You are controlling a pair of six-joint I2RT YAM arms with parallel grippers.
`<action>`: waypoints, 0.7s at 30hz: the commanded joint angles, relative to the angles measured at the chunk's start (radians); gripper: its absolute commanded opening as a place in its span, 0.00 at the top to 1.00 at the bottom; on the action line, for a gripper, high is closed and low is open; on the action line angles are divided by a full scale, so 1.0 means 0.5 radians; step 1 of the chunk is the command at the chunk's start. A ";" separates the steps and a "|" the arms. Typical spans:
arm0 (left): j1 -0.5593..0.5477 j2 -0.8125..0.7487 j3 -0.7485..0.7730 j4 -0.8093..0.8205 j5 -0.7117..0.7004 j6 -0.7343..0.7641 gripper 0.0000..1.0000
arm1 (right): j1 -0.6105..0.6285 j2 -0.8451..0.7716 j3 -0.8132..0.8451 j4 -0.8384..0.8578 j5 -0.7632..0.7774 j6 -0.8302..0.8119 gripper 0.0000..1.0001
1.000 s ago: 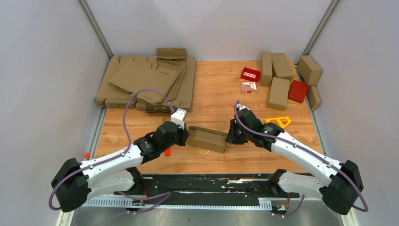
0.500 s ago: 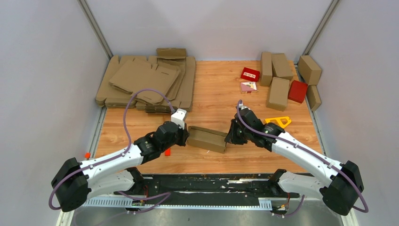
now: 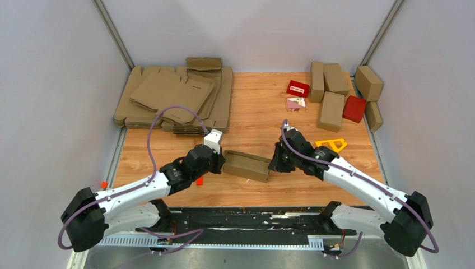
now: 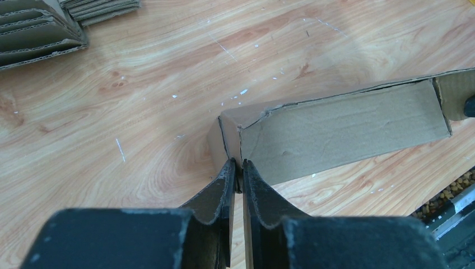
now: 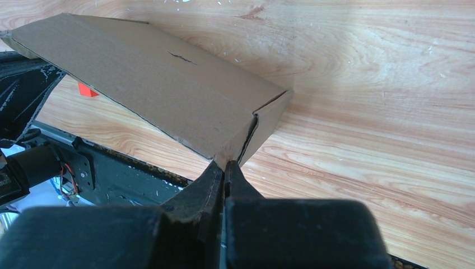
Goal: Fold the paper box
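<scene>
The paper box [image 3: 246, 165] is a brown oblong carton, partly folded, held above the wooden table between my two arms. My left gripper [image 3: 222, 161] is shut on the box's left end; in the left wrist view the fingertips [image 4: 237, 165] pinch a thin cardboard edge of the box [image 4: 341, 129]. My right gripper [image 3: 273, 162] is shut on the box's right end; in the right wrist view the gripper [image 5: 225, 167] clamps the corner of the box [image 5: 151, 78].
A stack of flat brown cardboard sheets [image 3: 173, 98] lies at the back left. Several folded brown cartons [image 3: 331, 95] and small red boxes [image 3: 298, 88] stand at the back right. A yellow triangle [image 3: 331, 145] lies by my right arm, a small orange piece [image 3: 199, 180] near my left.
</scene>
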 commanded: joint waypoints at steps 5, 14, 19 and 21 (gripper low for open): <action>-0.017 0.007 0.062 -0.007 0.000 0.008 0.85 | 0.006 -0.012 -0.004 -0.049 0.080 -0.034 1.00; -0.020 0.013 0.061 -0.002 0.009 0.002 0.84 | 0.032 -0.007 -0.109 0.041 0.069 0.033 1.00; -0.023 0.009 0.066 -0.002 0.012 -0.001 0.84 | 0.067 -0.010 -0.122 0.075 0.042 0.037 0.98; -0.023 0.008 0.071 -0.010 0.013 -0.001 0.84 | 0.077 -0.015 -0.111 0.085 -0.057 0.017 0.91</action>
